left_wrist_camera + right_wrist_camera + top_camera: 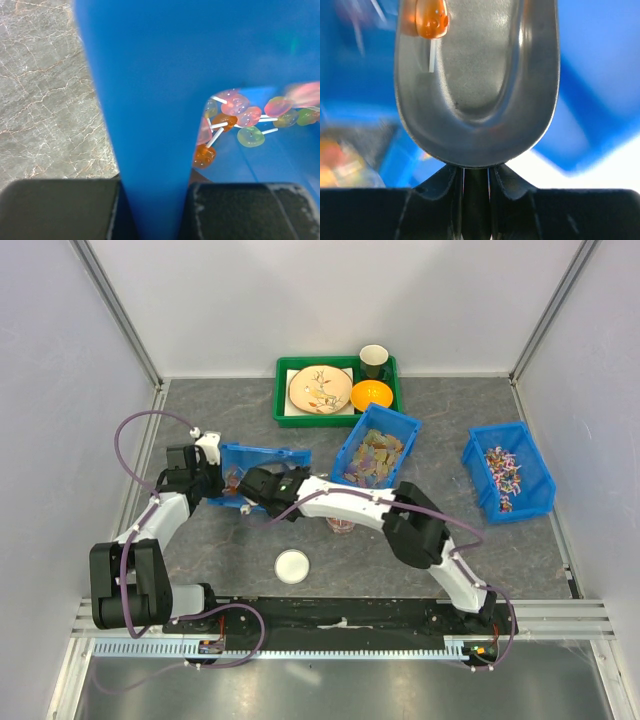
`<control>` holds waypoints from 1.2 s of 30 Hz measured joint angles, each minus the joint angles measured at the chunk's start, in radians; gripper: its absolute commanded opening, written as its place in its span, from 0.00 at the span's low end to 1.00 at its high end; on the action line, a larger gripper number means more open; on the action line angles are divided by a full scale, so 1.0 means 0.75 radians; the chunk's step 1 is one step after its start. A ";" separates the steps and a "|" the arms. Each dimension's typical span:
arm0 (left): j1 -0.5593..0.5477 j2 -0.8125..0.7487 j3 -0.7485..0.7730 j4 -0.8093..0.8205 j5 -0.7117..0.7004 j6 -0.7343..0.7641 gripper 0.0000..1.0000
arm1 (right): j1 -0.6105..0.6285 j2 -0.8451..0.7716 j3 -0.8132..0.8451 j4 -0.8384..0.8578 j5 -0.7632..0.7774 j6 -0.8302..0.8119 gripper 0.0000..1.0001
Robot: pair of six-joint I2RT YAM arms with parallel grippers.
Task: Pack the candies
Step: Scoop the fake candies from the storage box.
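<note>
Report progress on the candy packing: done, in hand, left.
Done: the white lid lies off on the table. The small container is mostly hidden under the right arm, so its fill cannot be told.
In hand: the left gripper clamps the blue bin wall, and the right gripper holds a scoop carrying one orange candy.
Left: many candies remain in the bin.

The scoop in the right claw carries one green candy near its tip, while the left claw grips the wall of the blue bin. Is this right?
Not quite: the candy on the scoop is orange, not green, as the right wrist view shows. The rest holds: the right claw holds the scoop, and the left claw grips the wall of the blue bin.
</note>
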 measured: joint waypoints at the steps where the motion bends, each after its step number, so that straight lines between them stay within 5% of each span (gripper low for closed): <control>1: 0.000 0.000 0.000 -0.005 0.001 0.000 0.01 | 0.012 0.044 0.030 0.003 0.007 -0.003 0.00; 9: 0.027 0.002 0.000 -0.007 -0.028 -0.003 0.02 | 0.110 0.323 0.352 0.018 0.065 0.008 0.00; 14: 0.035 0.002 0.000 -0.006 -0.047 -0.002 0.01 | 0.105 0.328 0.366 0.014 -0.011 0.072 0.00; 36: 0.017 0.002 0.000 -0.010 -0.012 -0.005 0.02 | -0.187 0.108 0.067 0.200 -0.970 0.444 0.00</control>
